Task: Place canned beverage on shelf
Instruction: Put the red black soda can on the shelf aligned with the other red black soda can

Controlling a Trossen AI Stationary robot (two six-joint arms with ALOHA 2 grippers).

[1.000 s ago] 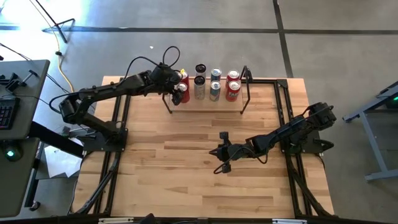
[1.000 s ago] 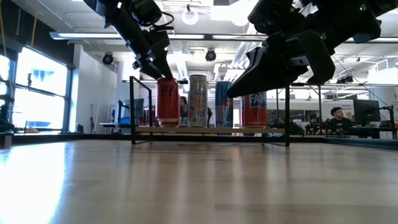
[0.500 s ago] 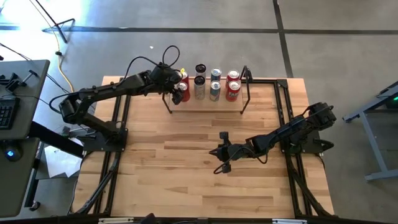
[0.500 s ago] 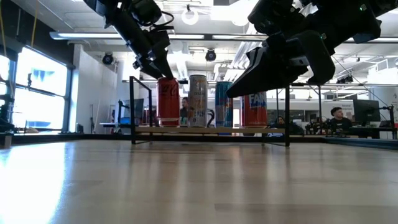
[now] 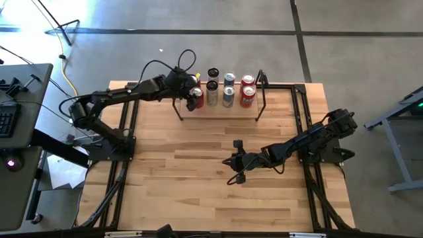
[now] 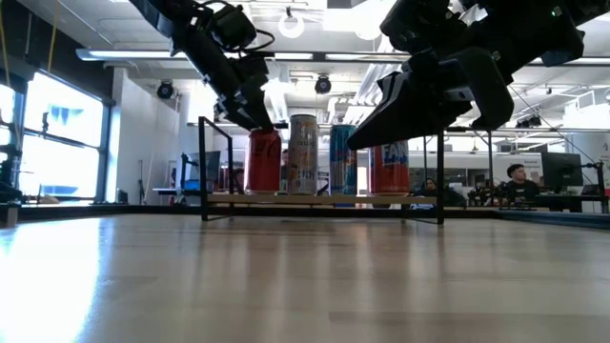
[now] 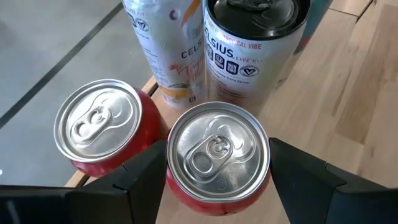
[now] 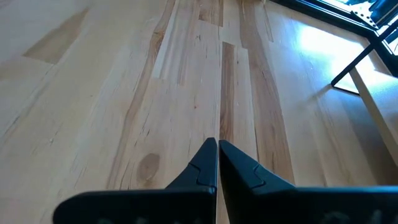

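Across the wooden table point(image 5: 198, 172), near the upper centre of the high view, the shelf point(image 5: 218, 106) carries several cans, and the left gripper point(image 7: 217, 180) hovers part open over a red can point(image 7: 217, 155) there, while the right gripper point(image 8: 217, 163) hovers shut, empty, mid-table.

The high view looks straight down on the whole table point(image 5: 211, 185), with the shelf point(image 5: 218, 104) toward twelve o'clock. The low view sits at tabletop height, facing level toward the shelf point(image 6: 324, 200) and the room behind. The left wrist view looks steeply down, close above can tops. The right wrist view faces bare tabletop, close.
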